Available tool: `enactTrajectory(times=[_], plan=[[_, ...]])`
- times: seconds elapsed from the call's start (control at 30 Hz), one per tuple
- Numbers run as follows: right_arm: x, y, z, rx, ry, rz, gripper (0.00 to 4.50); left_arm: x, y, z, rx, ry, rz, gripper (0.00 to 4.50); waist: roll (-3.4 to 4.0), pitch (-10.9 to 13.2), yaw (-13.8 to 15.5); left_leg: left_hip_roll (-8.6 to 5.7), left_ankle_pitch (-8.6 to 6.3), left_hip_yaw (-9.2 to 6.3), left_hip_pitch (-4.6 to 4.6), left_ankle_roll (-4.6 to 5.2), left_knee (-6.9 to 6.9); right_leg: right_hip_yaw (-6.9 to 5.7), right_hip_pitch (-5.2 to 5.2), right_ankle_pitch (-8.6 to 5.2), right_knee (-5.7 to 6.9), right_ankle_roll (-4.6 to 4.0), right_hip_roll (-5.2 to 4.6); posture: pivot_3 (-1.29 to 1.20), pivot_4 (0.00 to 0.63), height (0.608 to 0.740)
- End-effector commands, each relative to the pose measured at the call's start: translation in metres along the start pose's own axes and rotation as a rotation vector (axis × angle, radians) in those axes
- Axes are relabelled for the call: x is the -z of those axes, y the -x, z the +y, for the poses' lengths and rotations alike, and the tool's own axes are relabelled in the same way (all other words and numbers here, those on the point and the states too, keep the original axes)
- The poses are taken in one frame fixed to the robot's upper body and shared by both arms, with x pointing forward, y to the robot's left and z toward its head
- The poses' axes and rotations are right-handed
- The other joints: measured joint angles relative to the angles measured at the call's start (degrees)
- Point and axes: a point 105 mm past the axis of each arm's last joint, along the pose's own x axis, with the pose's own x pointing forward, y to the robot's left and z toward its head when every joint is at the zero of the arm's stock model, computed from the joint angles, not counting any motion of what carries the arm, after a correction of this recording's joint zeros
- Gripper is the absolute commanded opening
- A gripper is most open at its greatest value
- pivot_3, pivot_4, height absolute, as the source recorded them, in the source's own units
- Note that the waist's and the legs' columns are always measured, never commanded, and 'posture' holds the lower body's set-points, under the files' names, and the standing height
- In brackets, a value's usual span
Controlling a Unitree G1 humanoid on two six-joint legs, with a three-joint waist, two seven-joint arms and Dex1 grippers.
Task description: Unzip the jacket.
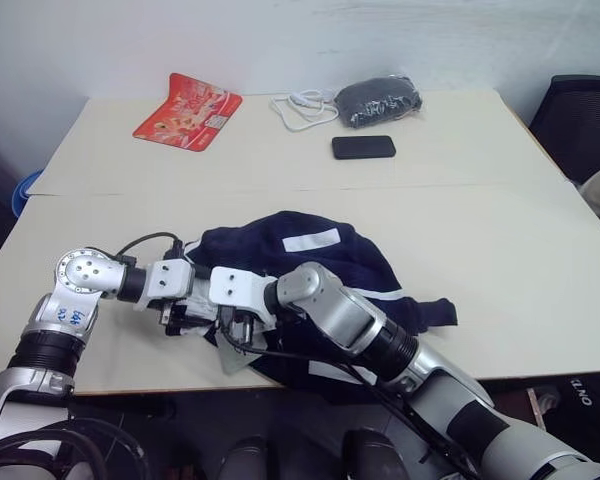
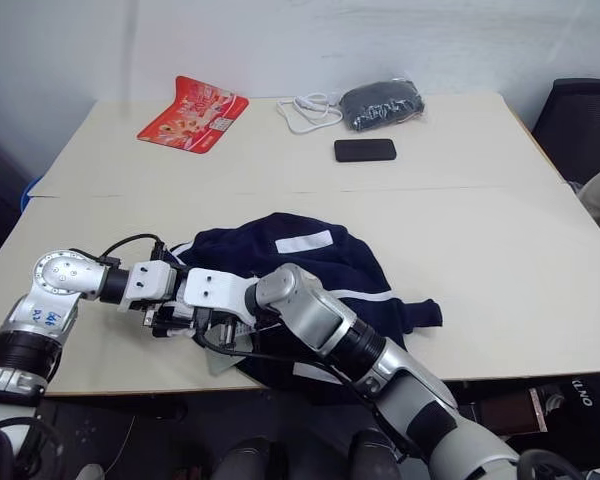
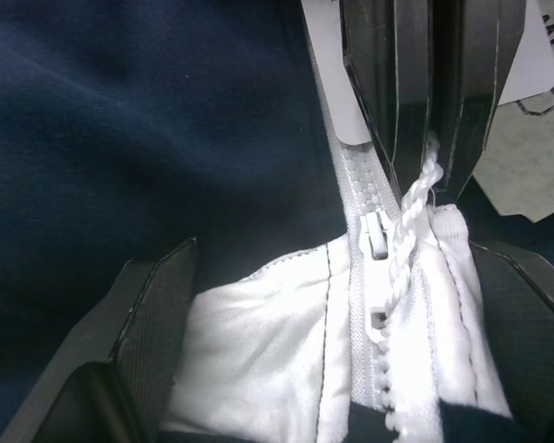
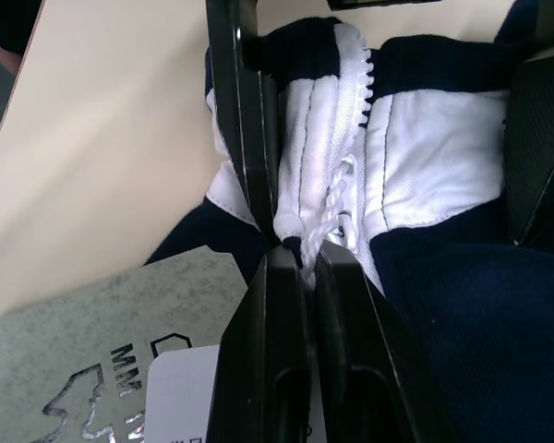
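Note:
The dark navy jacket [image 1: 325, 262] lies crumpled at the table's near edge. Its white zipper [image 3: 362, 189] runs up to a white collar trim [image 3: 258, 351], with the slider [image 3: 377, 235] at the collar. My right gripper [image 4: 301, 251] is shut on the white twisted pull cord [image 3: 415, 198] that hangs from the slider. My left gripper [image 3: 332, 277] stands open, one finger on each side of the collar [image 4: 425, 157]. In the head views both grippers meet over the jacket's left end [image 1: 205, 310].
A grey paper hang tag [image 4: 92, 369] lies beside the collar. At the table's far side lie a red packet [image 1: 188, 110], a white cable [image 1: 302, 108], a bagged dark grey bundle [image 1: 380, 100] and a black phone [image 1: 363, 147]. A dark chair [image 1: 580, 115] stands at the right.

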Motion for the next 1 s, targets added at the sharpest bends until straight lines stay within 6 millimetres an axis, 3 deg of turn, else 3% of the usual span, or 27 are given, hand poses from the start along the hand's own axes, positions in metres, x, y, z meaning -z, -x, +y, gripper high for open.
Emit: enactTrajectory(times=[0.03, 0.47, 0.7, 1.0], plan=[[-0.046, 0.017, -0.007, 0.033, -0.006, -0.186, 0.02, 0.041, -0.011, -0.026, 0.072, 0.101, 0.152, 4.35, 0.0, 0.0, 0.0, -0.01, 0.0, -0.01, 0.0, 0.0, 0.0, -0.02, 0.01, 0.0, 0.0, 0.0, -0.01, 0.0, 0.15, 0.74], [-0.027, 0.013, -0.014, 0.058, -0.037, -0.127, 0.02, 0.033, -0.012, -0.022, 0.067, 0.078, 0.126, 4.35, -0.01, 0.0, -0.07, -0.04, 0.01, -0.06, 0.0, 0.02, -0.01, -0.04, 0.02, 0.0, -0.01, 0.0, -0.06, 0.0, 0.15, 0.74], [-0.025, 0.012, -0.017, 0.079, -0.006, -0.106, 2.16, 0.032, -0.011, -0.022, 0.067, 0.075, 0.124, 4.35, -0.01, -0.01, -0.35, -0.02, 0.03, -0.07, 0.16, 0.0, -0.16, -0.01, 0.06, 0.0, -0.02, 0.0, -0.06, 0.0, 0.15, 0.74], [-0.02, 0.009, -0.01, 0.044, -0.007, -0.086, 2.16, 0.03, -0.012, -0.019, 0.066, 0.069, 0.122, 4.35, -0.01, -0.01, -0.34, -0.03, 0.04, -0.06, 0.16, 0.01, -0.19, 0.0, 0.06, 0.0, -0.03, 0.0, -0.06, 0.0, 0.15, 0.74]])
